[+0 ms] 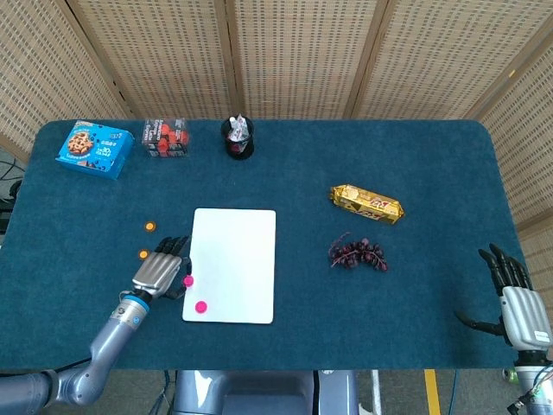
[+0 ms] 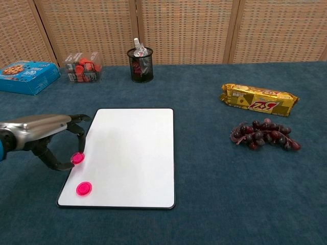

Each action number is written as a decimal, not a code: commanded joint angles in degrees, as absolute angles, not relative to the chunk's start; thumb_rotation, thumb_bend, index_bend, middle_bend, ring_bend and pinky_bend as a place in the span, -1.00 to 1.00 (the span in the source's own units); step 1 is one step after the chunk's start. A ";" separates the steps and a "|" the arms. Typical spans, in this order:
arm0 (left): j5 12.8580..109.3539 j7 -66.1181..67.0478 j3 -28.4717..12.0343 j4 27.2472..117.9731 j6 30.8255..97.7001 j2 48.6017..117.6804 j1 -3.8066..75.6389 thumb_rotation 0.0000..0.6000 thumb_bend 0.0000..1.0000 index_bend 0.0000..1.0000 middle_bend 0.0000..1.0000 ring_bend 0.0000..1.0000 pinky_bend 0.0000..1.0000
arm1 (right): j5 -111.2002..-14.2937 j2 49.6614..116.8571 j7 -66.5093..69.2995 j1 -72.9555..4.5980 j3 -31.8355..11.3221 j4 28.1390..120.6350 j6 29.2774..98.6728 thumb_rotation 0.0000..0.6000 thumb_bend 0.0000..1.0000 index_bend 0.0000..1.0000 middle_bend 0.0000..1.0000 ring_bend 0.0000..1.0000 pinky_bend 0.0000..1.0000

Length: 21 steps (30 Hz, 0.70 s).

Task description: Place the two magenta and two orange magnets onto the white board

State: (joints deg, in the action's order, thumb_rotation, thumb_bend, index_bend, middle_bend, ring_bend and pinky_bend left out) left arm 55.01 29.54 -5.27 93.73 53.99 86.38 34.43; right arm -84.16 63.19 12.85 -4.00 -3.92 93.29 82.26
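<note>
My left hand (image 2: pixel 43 138) pinched a pink magnet (image 2: pixel 77 158) at the white board's (image 2: pixel 134 153) edge. My right hand (image 1: pixel 514 298) lay spread apart, holding nothing.

The surface (image 1: pixel 415 156) wears a matt teal cloth with a felt-like nap. At centre the board (image 2: pixel 133 148) looks smooth and white with a thin dark rim. The magenta magnets (image 2: pixel 84 189) seem glossy plastic. At lower left the left hand (image 2: pixel 48 135) shows a brushed silver metal back and black fingers (image 2: pixel 79 133). The snack pack (image 2: pixel 258 99) at right is shiny gold foil. The grapes (image 2: pixel 263 133) look dull-skinned. Across the top, the screens (image 1: pixel 302 52) are woven cane in wooden frames.
</note>
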 commanded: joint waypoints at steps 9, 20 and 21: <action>51.81 33.04 -4.82 93.88 55.74 89.07 36.67 1.00 -0.33 0.09 -1.00 -1.00 -1.00 | -84.21 63.08 13.20 -4.04 -3.88 93.28 82.13 1.00 -1.00 -1.00 -1.00 -1.00 -1.00; 49.35 33.48 -3.88 95.26 55.55 88.47 37.63 1.00 -0.42 -0.58 -1.00 -1.00 -1.00 | -84.22 63.08 13.16 -4.05 -3.88 93.26 82.15 1.00 -1.00 -1.00 -1.00 -1.00 -1.00; 49.64 33.01 -3.88 95.27 55.64 88.29 37.60 1.00 -0.42 -0.67 -1.00 -1.00 -1.00 | -84.22 63.08 13.14 -4.05 -3.87 93.25 82.14 1.00 -1.00 -1.00 -1.00 -1.00 -1.00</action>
